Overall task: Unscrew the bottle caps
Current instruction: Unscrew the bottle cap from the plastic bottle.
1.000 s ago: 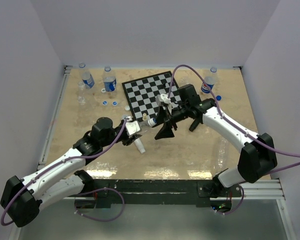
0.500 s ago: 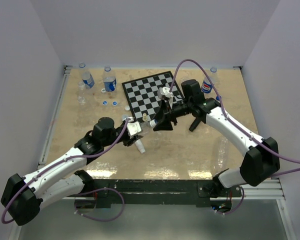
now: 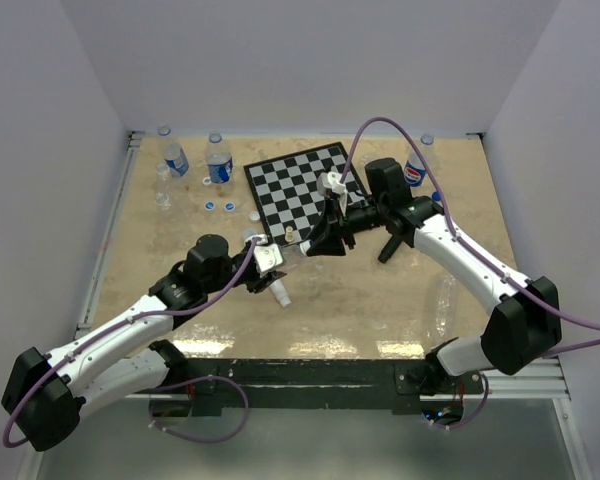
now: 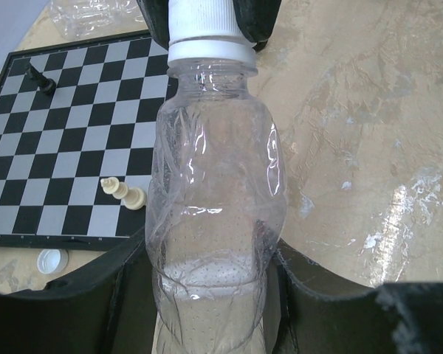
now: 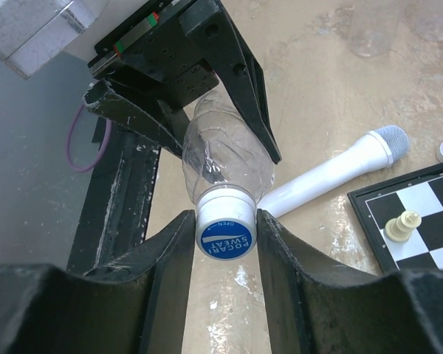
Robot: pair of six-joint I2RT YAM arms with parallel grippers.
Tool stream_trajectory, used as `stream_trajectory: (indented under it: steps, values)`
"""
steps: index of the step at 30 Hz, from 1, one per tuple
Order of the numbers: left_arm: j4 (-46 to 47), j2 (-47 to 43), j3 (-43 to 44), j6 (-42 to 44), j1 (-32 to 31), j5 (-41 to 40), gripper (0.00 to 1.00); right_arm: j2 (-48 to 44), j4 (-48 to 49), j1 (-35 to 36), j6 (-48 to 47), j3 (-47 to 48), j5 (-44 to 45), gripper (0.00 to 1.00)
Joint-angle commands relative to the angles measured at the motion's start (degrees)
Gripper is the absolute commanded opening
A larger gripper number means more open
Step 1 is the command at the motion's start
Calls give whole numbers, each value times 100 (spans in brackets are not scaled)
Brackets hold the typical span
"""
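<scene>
My left gripper (image 4: 210, 295) is shut on the lower body of a clear, label-less bottle (image 4: 214, 184) and holds it off the table near the chessboard's front edge. The bottle's white cap (image 5: 225, 232), with a blue printed top, points at my right gripper (image 5: 224, 240). Both right pads are at the cap's sides, but that gripper is not yet shut on it. From above, the left gripper (image 3: 270, 262) and right gripper (image 3: 315, 243) meet at the bottle (image 3: 292, 251).
A chessboard (image 3: 300, 185) with a few pieces (image 4: 125, 193) lies behind the grippers. A white microphone (image 5: 332, 173) lies below the bottle. Two bottles (image 3: 175, 158) (image 3: 218, 160) stand back left, another (image 3: 417, 165) back right. Loose caps (image 3: 210, 206) lie nearby.
My right gripper has moved only a little at the bottle's neck end and partly closed its fingers around the cap. The left gripper has kept the bottle almost still.
</scene>
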Motion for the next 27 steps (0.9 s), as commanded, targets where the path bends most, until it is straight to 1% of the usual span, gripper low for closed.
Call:
stream_trajectory:
  steps: [1,6,8,10,12,13,16,17,19,20,21,22,24,26,27]
  values:
    - [173,-79,108,40,9,-61,6,-215,57,12,-14,-9,58,44]
    - [182,-79,108,31,9,-43,6,-232,57,12,-49,-35,119,43]
    - [182,-96,117,31,9,-34,6,-233,57,12,-84,-35,119,35]
    - [182,-96,99,31,9,-34,6,-224,-30,12,-224,-9,119,24]
    - [182,-87,99,40,9,-17,6,-198,-232,21,-522,35,93,15]
    - [182,-96,99,31,9,-8,5,-189,-398,30,-837,87,58,13]
    - [191,-87,99,31,9,62,6,-84,-1363,117,-2416,333,31,11]
    - [199,-87,91,22,9,97,6,-48,-1854,161,-2979,403,23,10]
    - [199,-87,99,14,9,150,5,-30,-2401,223,-4288,492,40,4]
    - [199,-96,91,13,0,168,6,-91,-2586,232,-4799,509,92,3]
    - [191,-87,91,13,-9,176,5,-135,-2745,249,-5457,492,180,0]
    - [199,-96,91,5,0,194,5,-232,-2851,284,-6273,475,329,0]
    - [208,-87,91,-4,0,229,6,-416,-2835,355,-7330,326,706,1]
    - [208,-70,99,-13,0,273,6,-505,-2869,399,-8289,246,1076,4]
    - [208,-70,91,-22,-9,282,6,-470,-2948,408,-8511,272,1182,4]
